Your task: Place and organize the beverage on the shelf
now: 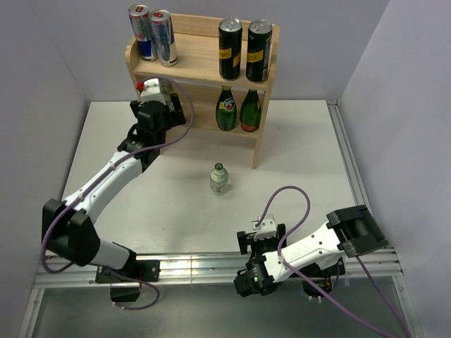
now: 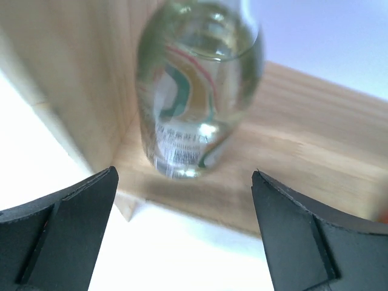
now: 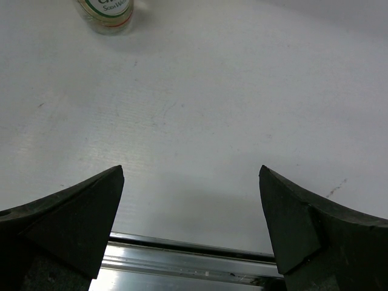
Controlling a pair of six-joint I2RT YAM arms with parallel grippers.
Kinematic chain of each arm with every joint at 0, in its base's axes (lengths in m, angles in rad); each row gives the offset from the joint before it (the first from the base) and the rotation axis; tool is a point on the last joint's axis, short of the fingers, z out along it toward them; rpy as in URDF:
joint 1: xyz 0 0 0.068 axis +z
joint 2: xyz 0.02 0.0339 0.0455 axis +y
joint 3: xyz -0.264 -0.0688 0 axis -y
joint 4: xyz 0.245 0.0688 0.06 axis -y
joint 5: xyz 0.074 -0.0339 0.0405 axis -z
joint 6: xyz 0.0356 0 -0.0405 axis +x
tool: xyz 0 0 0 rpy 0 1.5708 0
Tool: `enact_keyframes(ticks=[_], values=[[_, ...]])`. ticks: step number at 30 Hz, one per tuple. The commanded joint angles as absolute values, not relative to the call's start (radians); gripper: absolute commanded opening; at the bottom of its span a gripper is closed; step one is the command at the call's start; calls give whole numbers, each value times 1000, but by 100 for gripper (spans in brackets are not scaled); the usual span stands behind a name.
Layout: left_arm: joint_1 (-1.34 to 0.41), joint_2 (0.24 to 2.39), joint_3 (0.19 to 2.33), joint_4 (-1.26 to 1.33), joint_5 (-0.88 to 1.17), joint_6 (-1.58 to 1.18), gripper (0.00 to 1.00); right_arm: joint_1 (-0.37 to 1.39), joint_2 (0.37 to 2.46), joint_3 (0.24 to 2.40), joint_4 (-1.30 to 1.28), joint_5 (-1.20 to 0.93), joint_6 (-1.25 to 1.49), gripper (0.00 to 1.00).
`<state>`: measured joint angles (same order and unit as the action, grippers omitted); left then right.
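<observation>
The light-wood shelf (image 1: 204,63) stands at the back of the table. Its top tier carries two blue-and-silver cans (image 1: 153,34) and two black cans (image 1: 244,49); two green bottles (image 1: 237,109) stand on the lower tier at the right. A clear bottle (image 2: 194,91) stands on the lower tier by the left side panel. My left gripper (image 1: 163,98) (image 2: 183,174) is open just in front of it, not touching. Another clear bottle (image 1: 220,178) (image 3: 109,12) stands on the table. My right gripper (image 1: 261,238) (image 3: 191,170) hangs open and empty near the front edge.
The white table (image 1: 296,155) is walled in at the left, right and back. A metal rail (image 3: 194,257) runs along the front edge under the right gripper, and another rail (image 1: 342,148) along the right side. The lower tier's middle board (image 2: 315,127) is bare wood.
</observation>
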<state>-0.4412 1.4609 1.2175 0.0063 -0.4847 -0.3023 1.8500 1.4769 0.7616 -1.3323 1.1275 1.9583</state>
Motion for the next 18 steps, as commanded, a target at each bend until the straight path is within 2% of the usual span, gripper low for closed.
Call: enact_keyframes(ticks=[1,7,13,18], values=[[-463,1329,1183,43,-434,-328,99,1862,1485,793,-1445,1143,2416,100],[-561,1166,1065,-54,-463,-351,99,1867,1494,798,-1445,1141,2418,100],[-761,1003,891,-107,-502,-399,99,1876,1480,785,-1445,1138,2427,100],[-871,936,703,-14,-404,-442,99,1882,1488,785,-1445,1137,2431,99]])
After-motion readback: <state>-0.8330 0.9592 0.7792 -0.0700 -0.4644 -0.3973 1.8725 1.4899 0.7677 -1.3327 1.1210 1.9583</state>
